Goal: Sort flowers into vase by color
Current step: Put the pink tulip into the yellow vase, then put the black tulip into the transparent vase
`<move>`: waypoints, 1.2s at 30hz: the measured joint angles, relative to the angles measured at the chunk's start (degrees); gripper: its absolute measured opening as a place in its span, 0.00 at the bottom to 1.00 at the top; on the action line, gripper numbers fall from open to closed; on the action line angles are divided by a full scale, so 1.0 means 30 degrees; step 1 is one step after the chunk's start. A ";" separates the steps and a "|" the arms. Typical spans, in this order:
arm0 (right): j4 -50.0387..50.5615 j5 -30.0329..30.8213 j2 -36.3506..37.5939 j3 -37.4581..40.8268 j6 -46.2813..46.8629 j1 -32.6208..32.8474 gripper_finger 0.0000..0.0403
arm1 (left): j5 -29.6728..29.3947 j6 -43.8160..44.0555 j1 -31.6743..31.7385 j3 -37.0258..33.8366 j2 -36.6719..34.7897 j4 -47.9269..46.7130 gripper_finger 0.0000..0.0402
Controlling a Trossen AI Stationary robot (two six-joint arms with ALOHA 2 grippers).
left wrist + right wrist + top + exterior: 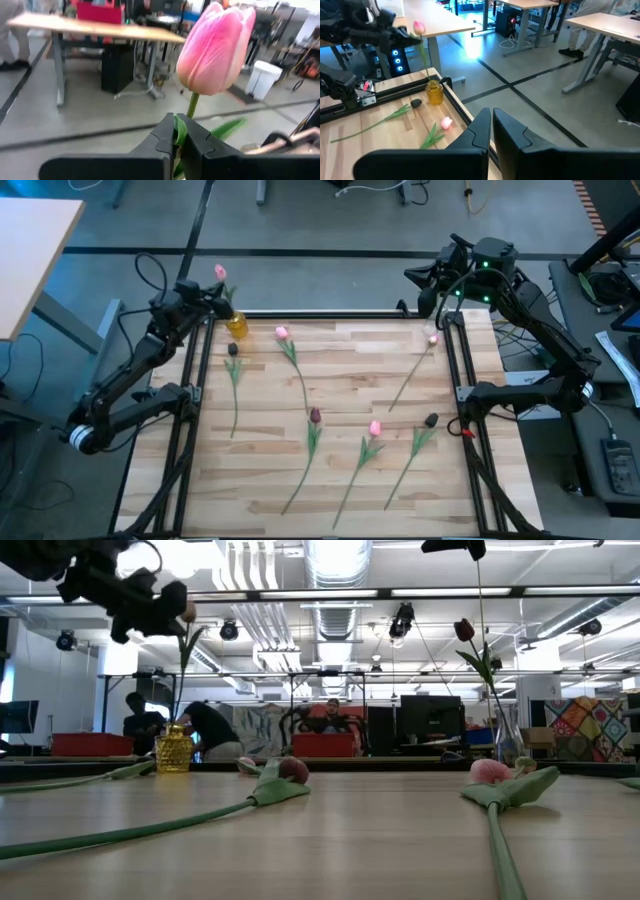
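Note:
My left gripper (214, 300) is at the table's far left corner, shut on a pink tulip (214, 47) that stands over a small yellow vase (236, 326). My right gripper (491, 129) hangs shut above the far right corner with nothing between its fingers. In the low view, a maroon tulip (463, 630) stands below it in a clear vase (507, 745). Several loose tulips lie flat on the wood: pink heads (282, 333), (375, 427), (433, 338) and maroon heads (233, 350), (315, 416), (431, 420). My left gripper pinches the pink tulip's stem (191, 107) a little below the head, with a green leaf (180, 131) caught between the two fingers. The fingers come from the table's left, lying across the stem. The flower is upright, and its stem (183, 690) runs down into the yellow vase (172, 750).
Black rails (455, 390) frame the wooden tabletop on the left, right and far sides. Both vases stand at the far corners. Bare wood lies along the near edge. People (205, 730) and desks show in the room beyond the table.

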State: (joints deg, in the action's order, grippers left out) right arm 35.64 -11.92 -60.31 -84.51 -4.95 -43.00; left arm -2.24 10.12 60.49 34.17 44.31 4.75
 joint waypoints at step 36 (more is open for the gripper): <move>0.0049 0.0000 0.0000 0.0007 0.0189 0.0007 0.03 | 0.1897 -0.2965 -0.0015 0.3692 0.0094 -1.0711 0.38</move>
State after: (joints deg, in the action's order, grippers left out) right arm 35.79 -11.92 -60.31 -84.49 -4.38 -42.98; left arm 3.45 1.22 60.45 45.25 44.59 -27.38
